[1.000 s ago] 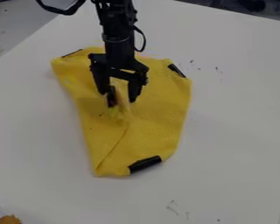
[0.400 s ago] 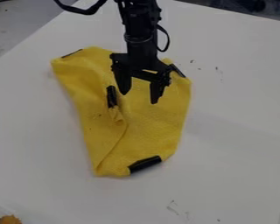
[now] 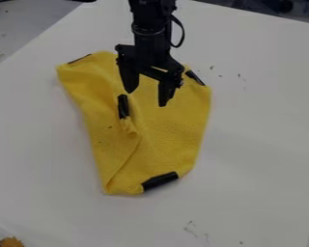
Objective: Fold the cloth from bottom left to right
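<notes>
My black gripper (image 3: 146, 99) hangs over the upper middle of the yellow cloth (image 3: 173, 128), its two fingers spread apart with nothing held between them. The cloth lies on the white table with black pieces at its corners. One corner is folded inward, and its black piece (image 3: 123, 106) rests on the cloth just below and left of the gripper, not held. A slanting fold runs from there down to the cloth's lower left end. Another black piece (image 3: 160, 181) marks the bottom right edge.
White table surface (image 3: 260, 144) surrounds the cloth. An orange-brown object (image 3: 11, 242) shows at the bottom left corner, beside something dark. Small dark marks dot the table at upper right and near the bottom.
The gripper has moved right and up from the folded corner, then slightly back left and up. The corner's black piece, between the fingers before, now lies free on the cloth.
</notes>
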Robot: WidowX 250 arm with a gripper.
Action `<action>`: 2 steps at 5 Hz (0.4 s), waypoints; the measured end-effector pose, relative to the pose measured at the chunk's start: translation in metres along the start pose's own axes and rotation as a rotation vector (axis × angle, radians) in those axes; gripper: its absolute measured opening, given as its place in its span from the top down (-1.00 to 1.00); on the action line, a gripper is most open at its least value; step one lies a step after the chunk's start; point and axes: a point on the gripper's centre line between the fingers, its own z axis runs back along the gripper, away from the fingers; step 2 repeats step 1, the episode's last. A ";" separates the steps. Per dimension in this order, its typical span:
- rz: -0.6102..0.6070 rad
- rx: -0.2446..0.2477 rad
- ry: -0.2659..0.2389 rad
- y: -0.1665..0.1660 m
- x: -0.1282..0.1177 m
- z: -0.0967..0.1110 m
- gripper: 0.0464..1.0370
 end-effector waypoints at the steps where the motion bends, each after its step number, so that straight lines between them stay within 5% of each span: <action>1: -0.016 -0.016 0.001 -0.001 -0.009 0.004 -0.93; 2: -0.016 -0.016 0.001 -0.001 -0.009 0.004 -0.93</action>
